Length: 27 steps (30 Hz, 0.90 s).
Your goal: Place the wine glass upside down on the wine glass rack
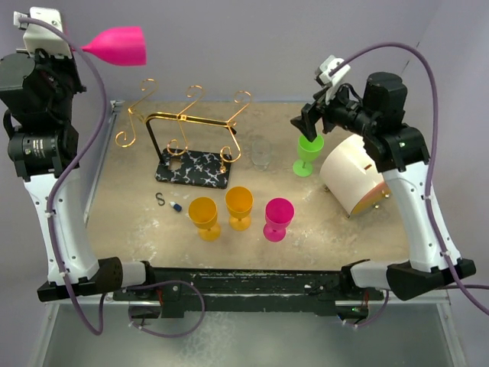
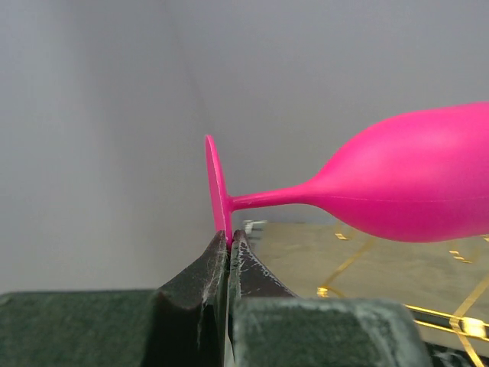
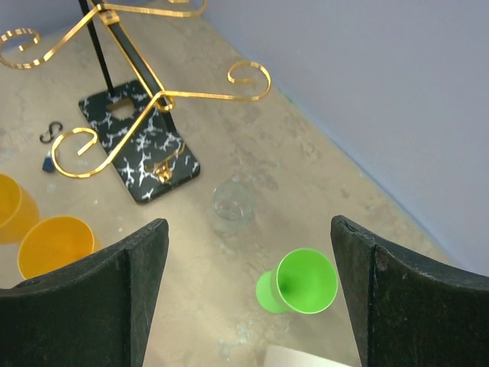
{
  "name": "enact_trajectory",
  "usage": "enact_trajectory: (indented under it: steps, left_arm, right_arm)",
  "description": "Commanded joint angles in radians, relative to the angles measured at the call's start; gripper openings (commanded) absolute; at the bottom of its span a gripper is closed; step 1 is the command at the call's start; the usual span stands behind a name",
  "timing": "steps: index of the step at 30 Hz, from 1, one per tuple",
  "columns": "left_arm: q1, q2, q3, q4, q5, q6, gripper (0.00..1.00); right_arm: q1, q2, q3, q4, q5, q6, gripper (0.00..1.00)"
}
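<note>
As the left gripper (image 2: 229, 238) clamps only the foot rim of the pink plastic wine glass (image 2: 412, 187), that glass could swivel loose.

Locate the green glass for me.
The green glass stands upright at the right of the top view, under the open right gripper, between a clear glass and a white cylinder.

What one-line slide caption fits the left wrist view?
Left gripper pinches the pink glass by its foot, held sideways, gold rack in the background.
</note>
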<state>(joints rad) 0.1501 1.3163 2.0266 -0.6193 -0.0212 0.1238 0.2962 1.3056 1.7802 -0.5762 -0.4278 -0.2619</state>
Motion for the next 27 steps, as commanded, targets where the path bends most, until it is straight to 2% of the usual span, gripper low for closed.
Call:
enact_trajectory:
  steps: [1,7,12,18,22,27]
  left_arm:
    - [0.005,0.033,0.028,0.052,-0.304,0.276,0.0]
    - [0.002,0.059,-0.049,0.233,-0.426,0.537,0.0]
    - [-0.002,0.106,-0.159,0.399,-0.485,0.784,0.0]
    - [-0.05,0.208,-0.218,0.501,-0.471,1.02,0.0]
    - [-0.084,0.264,-0.245,0.522,-0.428,1.123,0.0]
    - [-0.133,0.27,-0.33,0.525,-0.281,1.233,0.0]
  right_arm:
    - [-0.002,0.0,-0.074,0.06,-0.023,-0.073,0.89]
    - [-0.02,-0.007,-0.203,0.101,-0.082,-0.134,0.88]
    - [-0.093,-0.033,-0.294,0.118,-0.241,-0.177,0.88]
    - [-0.121,-0.061,-0.395,0.15,-0.356,-0.221,0.87]
    - [-0.121,-0.065,-0.414,0.142,-0.371,-0.238,0.87]
    - [-0.121,-0.089,-0.464,0.155,-0.388,-0.235,0.87]
